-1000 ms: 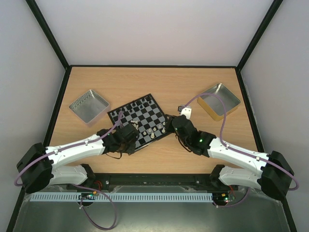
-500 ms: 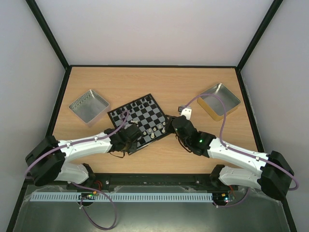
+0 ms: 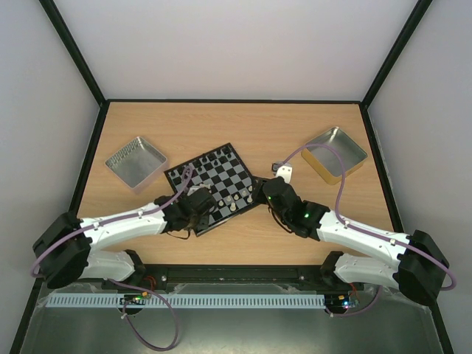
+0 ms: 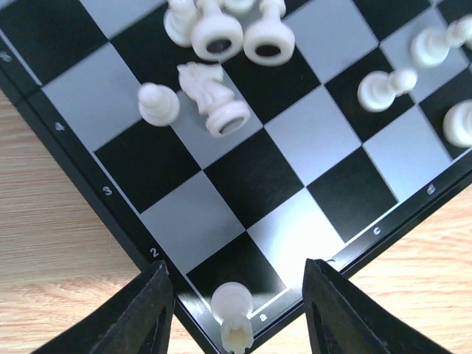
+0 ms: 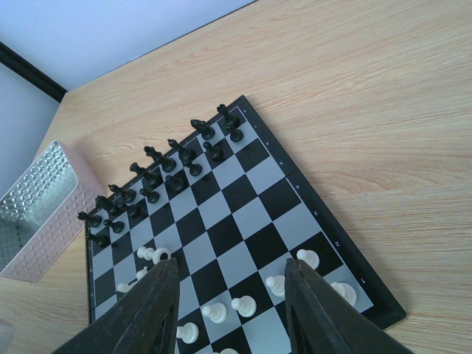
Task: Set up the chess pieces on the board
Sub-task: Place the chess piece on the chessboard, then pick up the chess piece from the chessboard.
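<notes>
While its jaws stood parted, the left gripper (image 4: 236,271) stood clear of a white piece (image 4: 231,316), prob. a rook, upright between them on a corner sq. of the board (image 4: 335,192); right gripper (image 5: 232,267) hovered empty, open. Next: toppled white pieces (image 4: 214,103) ahead needed righting.

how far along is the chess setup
Done: black pieces stand in two rows along the far edge of the board. In hand: nothing gripped; the left gripper is open around a white piece standing on a corner square. Left: other white pieces, some tipped over, are scattered mid-board; the right gripper is open, empty.
</notes>
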You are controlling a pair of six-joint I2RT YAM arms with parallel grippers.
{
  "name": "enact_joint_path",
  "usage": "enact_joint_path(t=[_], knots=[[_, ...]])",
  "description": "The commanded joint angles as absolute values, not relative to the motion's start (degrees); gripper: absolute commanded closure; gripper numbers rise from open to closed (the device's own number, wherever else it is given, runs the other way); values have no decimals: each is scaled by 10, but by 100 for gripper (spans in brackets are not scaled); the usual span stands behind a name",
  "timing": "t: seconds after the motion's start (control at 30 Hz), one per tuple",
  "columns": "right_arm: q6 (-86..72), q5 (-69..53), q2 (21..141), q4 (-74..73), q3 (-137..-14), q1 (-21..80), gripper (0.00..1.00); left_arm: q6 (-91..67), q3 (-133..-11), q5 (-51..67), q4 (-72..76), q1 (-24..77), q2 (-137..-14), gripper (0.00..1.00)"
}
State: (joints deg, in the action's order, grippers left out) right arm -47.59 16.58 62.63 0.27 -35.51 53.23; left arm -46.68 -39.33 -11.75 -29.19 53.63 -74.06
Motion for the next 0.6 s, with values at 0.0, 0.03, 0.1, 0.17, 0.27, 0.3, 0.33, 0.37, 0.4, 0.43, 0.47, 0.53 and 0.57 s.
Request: enact_joint_path(t=[0.0, 0.03, 0.1, 0.17, 0.27, 0.3, 0.33, 0.37, 0.4, 0.43, 0.47, 0.53, 0.57], knots=[[-479, 179, 621, 10, -352, 530, 62, -477, -409, -171, -314, 519, -705, 49], [-479, 179, 621, 10, -352, 530, 62, -478, -408, -176, -314, 511, -699, 48], [-479, 180, 621, 10, -352, 531, 62, -477, -403, -181, -306, 490, -684, 48], [-479, 179, 621, 11, -353, 530, 62, -473, -396, -176, -292, 465, -676, 51], [-480, 177, 622, 12, -353, 530, 62, -461, -387, -160, -265, 425, -674, 60], [-479, 176, 623, 12, -353, 530, 62, -454, -387, -154, -255, 415, -676, 62], [-479, 176, 623, 12, -353, 530, 62, -448, -386, -145, -247, 406, -680, 64], [-478, 176, 623, 12, -354, 530, 62, -440, -387, -137, -239, 399, -685, 66], [-479, 177, 623, 11, -354, 530, 62, -433, -389, -130, -232, 393, -693, 66], [-479, 177, 622, 11, -354, 530, 62, -428, -394, -126, -227, 390, -702, 66], [-478, 178, 622, 11, -355, 530, 62, -423, -398, -124, -222, 386, -712, 66], [-478, 177, 621, 12, -355, 530, 62, -413, -406, -120, -216, 381, -734, 66], [-478, 178, 621, 11, -355, 530, 62, -408, -411, -119, -214, 379, -745, 66]])
